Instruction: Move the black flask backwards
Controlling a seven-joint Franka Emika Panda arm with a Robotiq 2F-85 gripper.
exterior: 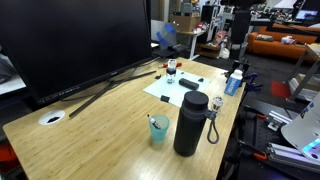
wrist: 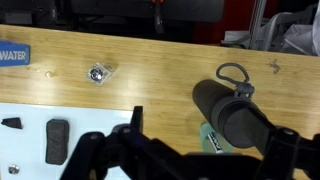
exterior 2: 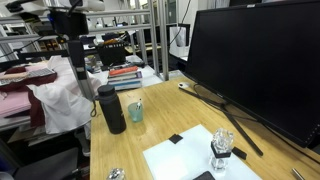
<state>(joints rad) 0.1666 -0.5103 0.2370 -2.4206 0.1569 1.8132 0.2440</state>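
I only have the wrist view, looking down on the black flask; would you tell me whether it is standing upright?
Observer: Yes, the black flask stands upright on the wooden table, near an edge.
Operator: Thank you. What is the teal thing beside it?
Observer: A teal cup, also upright, with a small gap between it and the flask.
Operator: Is anything tall on the table?
Observer: A large dark monitor stands along the far side from the flask.
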